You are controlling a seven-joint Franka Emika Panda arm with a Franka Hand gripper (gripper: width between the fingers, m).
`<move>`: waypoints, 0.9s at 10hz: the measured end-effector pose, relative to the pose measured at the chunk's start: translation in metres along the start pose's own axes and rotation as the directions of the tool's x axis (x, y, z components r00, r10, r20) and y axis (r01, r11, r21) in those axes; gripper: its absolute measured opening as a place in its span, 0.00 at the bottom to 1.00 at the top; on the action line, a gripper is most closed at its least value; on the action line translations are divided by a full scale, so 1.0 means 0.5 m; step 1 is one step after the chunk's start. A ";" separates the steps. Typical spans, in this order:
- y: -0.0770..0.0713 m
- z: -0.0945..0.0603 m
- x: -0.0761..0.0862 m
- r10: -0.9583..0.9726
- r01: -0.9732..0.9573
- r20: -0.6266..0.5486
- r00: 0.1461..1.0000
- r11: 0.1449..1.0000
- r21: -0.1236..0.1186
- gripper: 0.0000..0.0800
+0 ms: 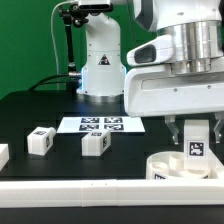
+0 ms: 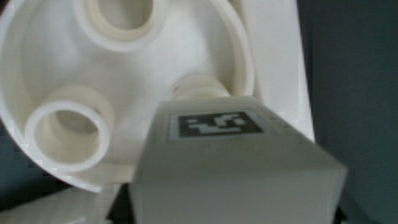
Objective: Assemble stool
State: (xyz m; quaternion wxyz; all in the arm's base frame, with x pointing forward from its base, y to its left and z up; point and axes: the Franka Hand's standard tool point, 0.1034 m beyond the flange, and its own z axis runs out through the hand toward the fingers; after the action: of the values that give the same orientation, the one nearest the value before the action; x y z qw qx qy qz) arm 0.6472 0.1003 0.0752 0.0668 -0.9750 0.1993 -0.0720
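Black table (image 1: 30, 110) holds round white seat (image 1: 165, 164) under tagged leg (image 1: 197, 147).

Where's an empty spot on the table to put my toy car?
Bare table sits between the middle leg and the seat, and between that leg and the front rail. More lies at the exterior view's left of the marker board. Crowded: the gripper clamps the held leg at the seat.

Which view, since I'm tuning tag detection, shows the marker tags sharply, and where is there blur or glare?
Wrist view: the marker tag on the leg is large but soft-edged, and the seat disc is nearly washed out. Exterior view: sharper and evenly lit, but that tag is tiny; it still reads clearest.
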 end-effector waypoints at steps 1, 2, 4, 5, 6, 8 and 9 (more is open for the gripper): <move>0.001 0.001 0.000 0.099 -0.099 -0.006 0.995 0.995 0.005 0.43; 0.001 0.001 0.000 0.150 -0.150 -0.014 0.989 0.989 0.007 0.43; 0.003 0.002 -0.003 0.384 -0.384 -0.006 0.923 0.923 0.020 0.43; 0.003 0.003 -0.005 0.463 -0.463 -0.002 0.886 0.886 0.021 0.43; 0.003 0.003 -0.006 0.542 -0.542 0.006 0.841 0.840 0.023 0.43; 0.000 0.004 -0.012 0.655 -0.656 0.037 0.755 0.755 0.015 0.43; 0.000 0.004 -0.014 0.685 -0.687 0.051 0.726 0.727 0.011 0.43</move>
State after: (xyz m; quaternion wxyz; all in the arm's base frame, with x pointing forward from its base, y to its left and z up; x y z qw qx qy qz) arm 0.6412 0.1032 0.0723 0.1073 -0.8327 0.5427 -0.0242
